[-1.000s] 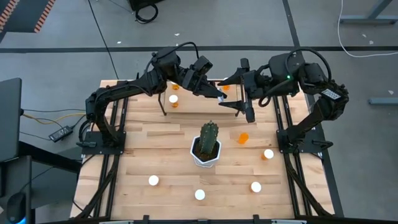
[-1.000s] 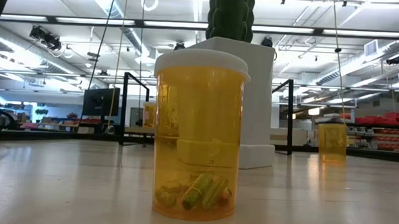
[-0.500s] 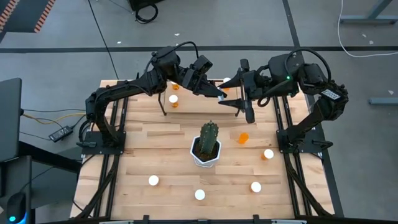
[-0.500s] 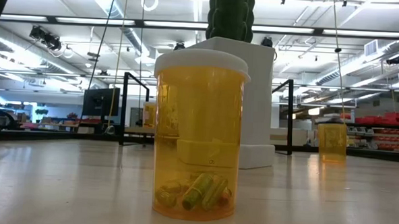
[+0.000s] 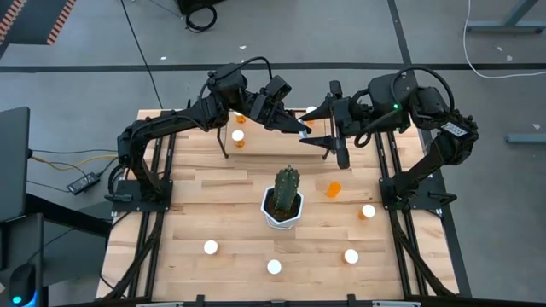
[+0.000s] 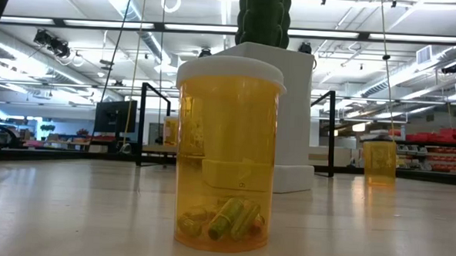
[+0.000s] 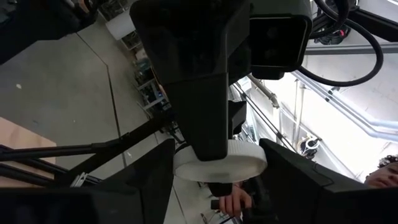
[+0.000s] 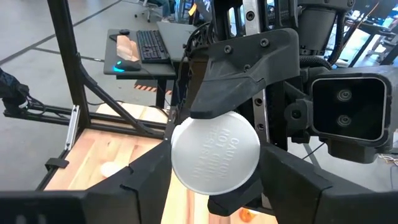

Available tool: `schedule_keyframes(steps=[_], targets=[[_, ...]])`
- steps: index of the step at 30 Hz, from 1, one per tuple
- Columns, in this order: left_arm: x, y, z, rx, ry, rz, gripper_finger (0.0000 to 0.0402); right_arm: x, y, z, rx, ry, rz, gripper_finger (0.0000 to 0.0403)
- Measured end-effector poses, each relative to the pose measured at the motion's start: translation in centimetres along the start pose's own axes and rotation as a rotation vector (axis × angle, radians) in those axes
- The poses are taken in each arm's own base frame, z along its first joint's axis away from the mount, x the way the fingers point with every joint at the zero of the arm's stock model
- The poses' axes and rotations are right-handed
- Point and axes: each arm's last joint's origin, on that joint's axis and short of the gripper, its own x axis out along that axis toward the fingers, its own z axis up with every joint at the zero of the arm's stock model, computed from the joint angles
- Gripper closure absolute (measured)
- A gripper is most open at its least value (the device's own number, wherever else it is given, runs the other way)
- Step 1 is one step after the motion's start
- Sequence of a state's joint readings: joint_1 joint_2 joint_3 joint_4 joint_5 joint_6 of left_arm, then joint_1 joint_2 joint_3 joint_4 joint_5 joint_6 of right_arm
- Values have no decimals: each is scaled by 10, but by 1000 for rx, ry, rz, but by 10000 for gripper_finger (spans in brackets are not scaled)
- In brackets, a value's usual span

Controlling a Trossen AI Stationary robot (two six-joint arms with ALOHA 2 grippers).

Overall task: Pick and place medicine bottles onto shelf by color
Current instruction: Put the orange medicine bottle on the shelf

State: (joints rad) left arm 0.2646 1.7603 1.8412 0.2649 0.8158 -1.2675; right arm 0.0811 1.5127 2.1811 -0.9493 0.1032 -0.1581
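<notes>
Lying level between both claws [image 5: 309, 122], gripped bottle [image 8: 214, 152], cap toward right arm.

cactus [image 5: 287, 189] before shelf [image 5: 271, 142], bottles around

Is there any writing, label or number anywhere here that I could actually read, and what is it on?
"CAUTION": raised lettering on the white cap of the medicine bottle in the right wrist view; the other raised words on that cap are too faint to read.
Front bottle in the low view: no print I can read.
Red shelves far back in the room: any signs are too small to read.
</notes>
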Motion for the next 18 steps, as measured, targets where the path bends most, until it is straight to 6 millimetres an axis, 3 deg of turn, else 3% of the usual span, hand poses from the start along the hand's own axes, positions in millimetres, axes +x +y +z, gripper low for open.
schedule_keyframes(steps=[18], targets=[[0,0,0,-4,0,0,176,0,0,0,14,-2,0,186]])
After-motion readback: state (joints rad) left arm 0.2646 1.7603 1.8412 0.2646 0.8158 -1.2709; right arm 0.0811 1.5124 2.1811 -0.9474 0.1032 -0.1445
